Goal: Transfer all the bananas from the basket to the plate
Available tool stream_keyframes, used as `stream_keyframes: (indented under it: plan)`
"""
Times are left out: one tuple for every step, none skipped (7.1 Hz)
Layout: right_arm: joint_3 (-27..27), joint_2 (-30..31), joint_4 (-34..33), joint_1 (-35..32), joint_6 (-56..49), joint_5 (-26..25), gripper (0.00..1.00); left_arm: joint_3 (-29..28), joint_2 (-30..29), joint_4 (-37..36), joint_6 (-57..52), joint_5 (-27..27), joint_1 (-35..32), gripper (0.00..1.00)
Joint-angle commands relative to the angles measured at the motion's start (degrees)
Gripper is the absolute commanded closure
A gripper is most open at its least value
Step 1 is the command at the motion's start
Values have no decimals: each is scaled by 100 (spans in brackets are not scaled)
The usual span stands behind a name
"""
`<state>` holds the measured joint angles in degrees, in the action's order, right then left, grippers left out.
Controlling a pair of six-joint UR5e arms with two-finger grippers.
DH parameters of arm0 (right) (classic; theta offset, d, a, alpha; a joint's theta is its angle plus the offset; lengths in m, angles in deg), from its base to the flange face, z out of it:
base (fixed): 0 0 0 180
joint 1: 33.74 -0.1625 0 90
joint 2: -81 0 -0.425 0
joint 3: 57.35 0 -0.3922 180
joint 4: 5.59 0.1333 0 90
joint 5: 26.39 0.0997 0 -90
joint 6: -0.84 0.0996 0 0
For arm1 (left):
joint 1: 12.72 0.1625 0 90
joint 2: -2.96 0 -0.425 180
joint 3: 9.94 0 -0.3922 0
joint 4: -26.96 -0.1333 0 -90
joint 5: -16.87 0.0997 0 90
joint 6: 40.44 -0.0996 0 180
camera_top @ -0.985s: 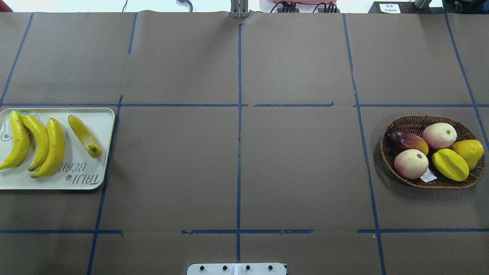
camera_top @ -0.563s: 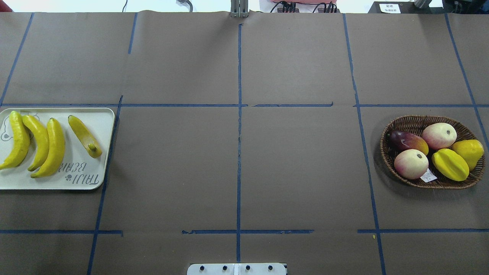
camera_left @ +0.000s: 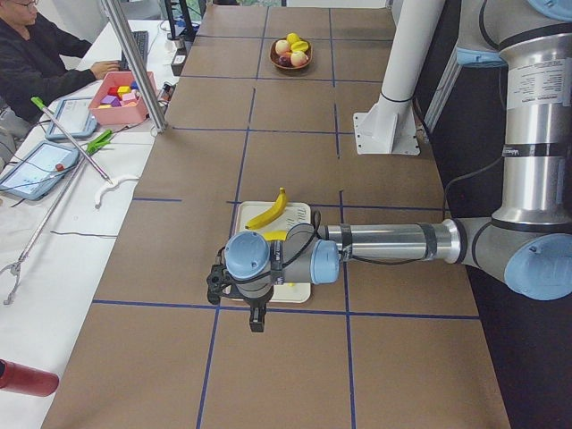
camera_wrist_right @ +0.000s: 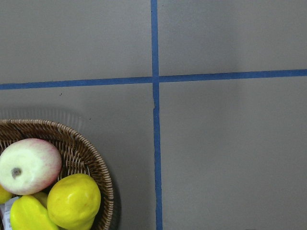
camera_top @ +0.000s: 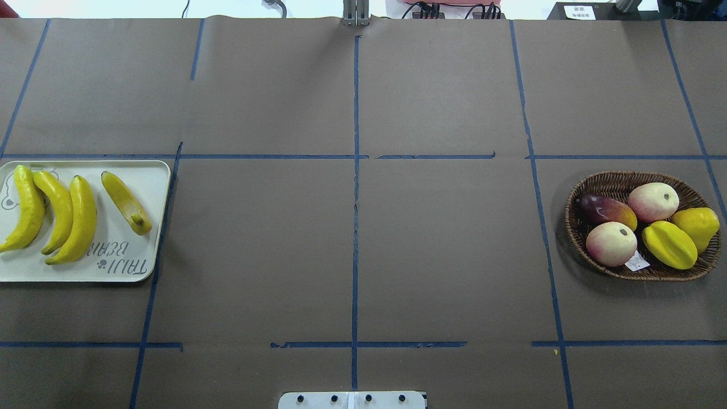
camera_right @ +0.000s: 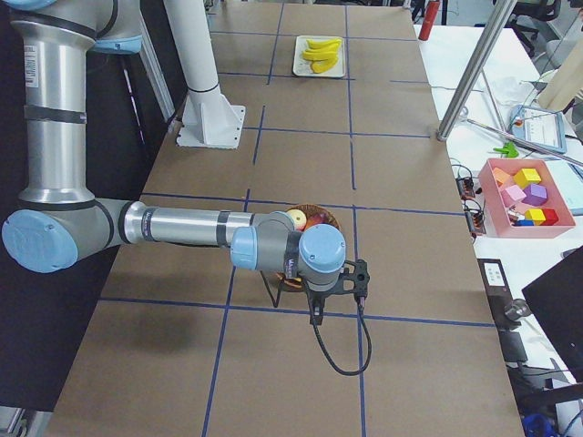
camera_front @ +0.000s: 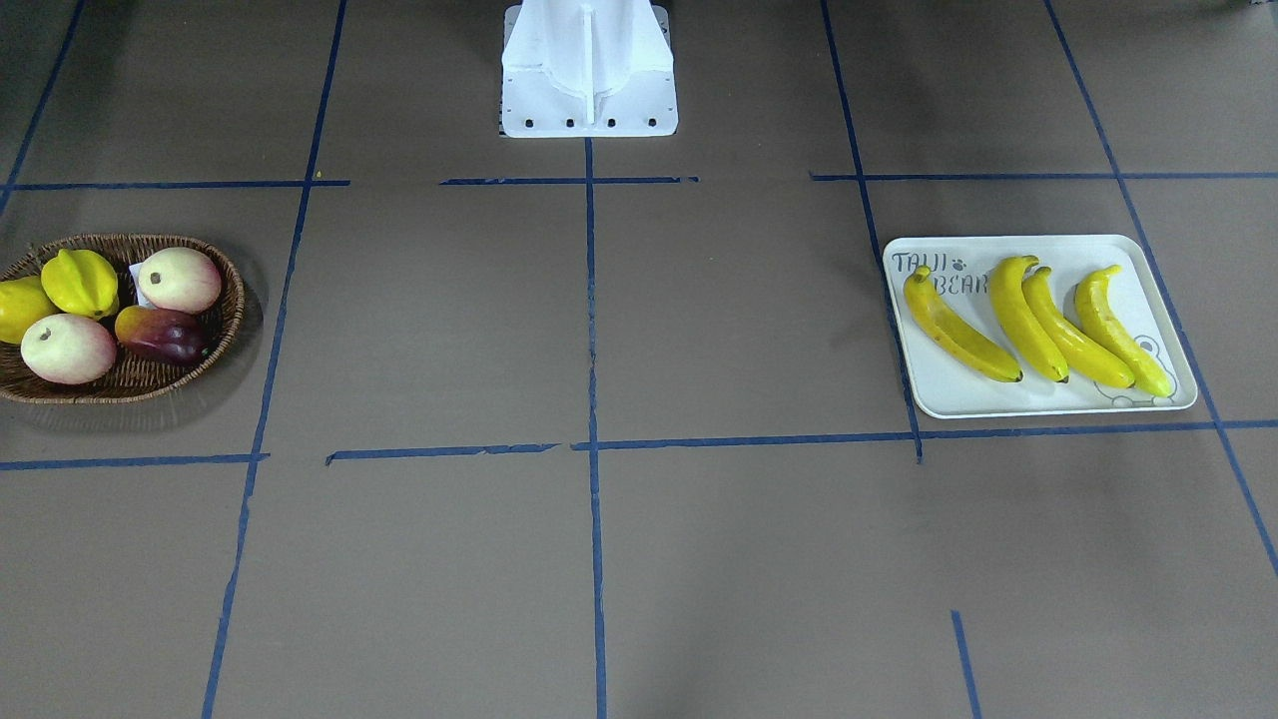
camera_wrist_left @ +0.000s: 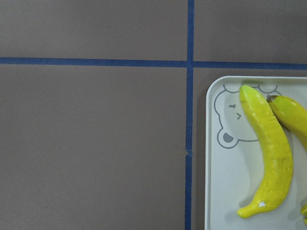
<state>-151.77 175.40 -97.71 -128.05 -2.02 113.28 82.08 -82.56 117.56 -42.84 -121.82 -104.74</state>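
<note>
Four yellow bananas lie side by side on the off-white plate at the table's left; they also show in the front view on the plate. The wicker basket at the right holds no banana, only other fruit. My left gripper hangs above the plate's near end, and my right gripper hangs beside the basket. Both show only in the side views, so I cannot tell whether they are open or shut. The left wrist view shows a plate corner with a banana.
The basket holds two pink-white peaches, a dark red mango, a starfruit and a lemon-like fruit. The white robot base stands at the middle of the table's near edge. An operator and a pink box of blocks are at the far side.
</note>
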Motion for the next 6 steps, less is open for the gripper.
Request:
stream_keyframes:
  plan:
    - [-6, -18, 2, 0, -12, 0, 0, -9, 0, 1, -6, 0, 0, 0]
    - [-6, -9, 2, 0, -12, 0, 0, 0, 9, 1, -6, 0, 0, 0]
    - [-15, 0, 2, 0, -21, 0, 0, -9, 9, 1, -6, 0, 0, 0]
    - [-6, 0, 2, 0, -21, 0, 0, -9, 9, 1, -15, 0, 0, 0]
    - [-15, -9, 2, 0, -21, 8, 0, -9, 0, 1, -6, 0, 0, 0]
    - [-32, -53, -7, 0, 5, 17, 0, -9, 0, 1, -6, 0, 0, 0]
